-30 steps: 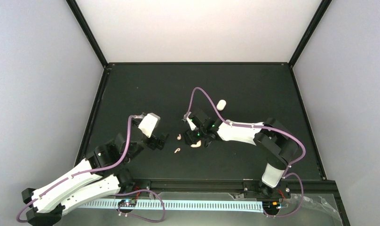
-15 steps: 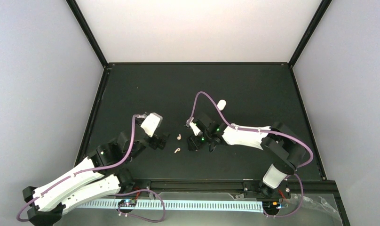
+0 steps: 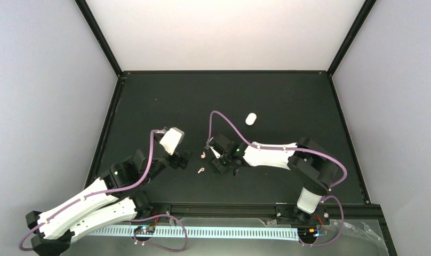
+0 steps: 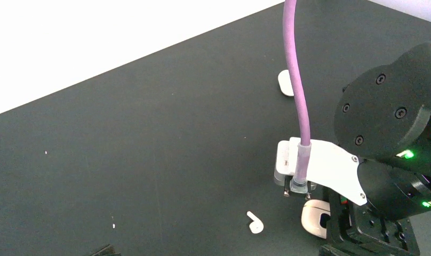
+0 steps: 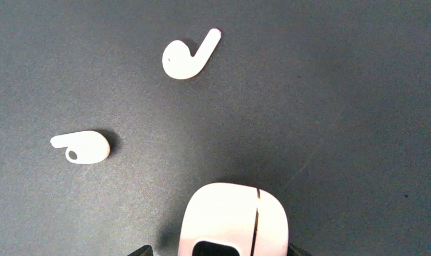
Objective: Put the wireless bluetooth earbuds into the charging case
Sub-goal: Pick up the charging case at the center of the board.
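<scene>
The charging case (image 5: 232,218), cream-white and closed with a dark spot, lies on the black table between my right gripper's (image 5: 218,250) open jaws. The right jaw is at its side and the left jaw stands a little off it. In the top view my right gripper (image 3: 220,163) hides the case. It shows in the left wrist view (image 4: 314,217). Two earbuds (image 5: 184,56) (image 5: 82,148) lie loose beyond the case, and they show in the top view (image 3: 202,156) (image 3: 200,170). My left gripper (image 3: 182,158) is open and empty, just left of them.
A plain white pill-shaped capsule (image 3: 250,119) lies farther back, right of centre, and shows in the left wrist view (image 4: 286,82). The right arm's purple cable (image 3: 224,120) loops above the table. Black frame rails edge the table (image 3: 149,96).
My right gripper has moved a little left and down over the case, which showed beside it a second ago and is now covered in the top view. The left arm barely moved.
</scene>
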`<state>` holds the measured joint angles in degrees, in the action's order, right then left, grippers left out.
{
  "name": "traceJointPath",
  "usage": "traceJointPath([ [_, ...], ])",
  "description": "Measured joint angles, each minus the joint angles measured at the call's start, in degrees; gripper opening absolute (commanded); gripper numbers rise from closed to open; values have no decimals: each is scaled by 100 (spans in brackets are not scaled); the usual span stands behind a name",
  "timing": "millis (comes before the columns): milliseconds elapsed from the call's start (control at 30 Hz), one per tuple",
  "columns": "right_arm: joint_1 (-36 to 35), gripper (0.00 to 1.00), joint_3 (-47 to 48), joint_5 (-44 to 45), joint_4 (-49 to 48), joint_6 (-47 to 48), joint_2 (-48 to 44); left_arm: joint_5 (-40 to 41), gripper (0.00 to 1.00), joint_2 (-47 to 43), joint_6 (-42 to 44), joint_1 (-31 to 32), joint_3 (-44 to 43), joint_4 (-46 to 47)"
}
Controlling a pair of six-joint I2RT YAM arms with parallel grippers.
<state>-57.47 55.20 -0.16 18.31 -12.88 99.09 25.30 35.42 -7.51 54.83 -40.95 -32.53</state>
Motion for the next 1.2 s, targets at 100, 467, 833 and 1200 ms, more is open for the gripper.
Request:
traceJointPath([
  [100, -68, 62, 11, 184, 20, -7, 28, 2, 99, 35, 0, 0, 0, -2],
  [467, -166, 37, -2, 577, -13, -63, 59, 4, 99, 59, -2, 0, 0, -2],
  [833, -170, 30, -925, 710, -328, 37, -1283, -269, 99, 72, -485, 0, 0, 118],
  [1200, -223, 30, -1582, 396, -535, 848, -4441, -1718, 99, 1073, -1126, 0, -306, 1119],
])
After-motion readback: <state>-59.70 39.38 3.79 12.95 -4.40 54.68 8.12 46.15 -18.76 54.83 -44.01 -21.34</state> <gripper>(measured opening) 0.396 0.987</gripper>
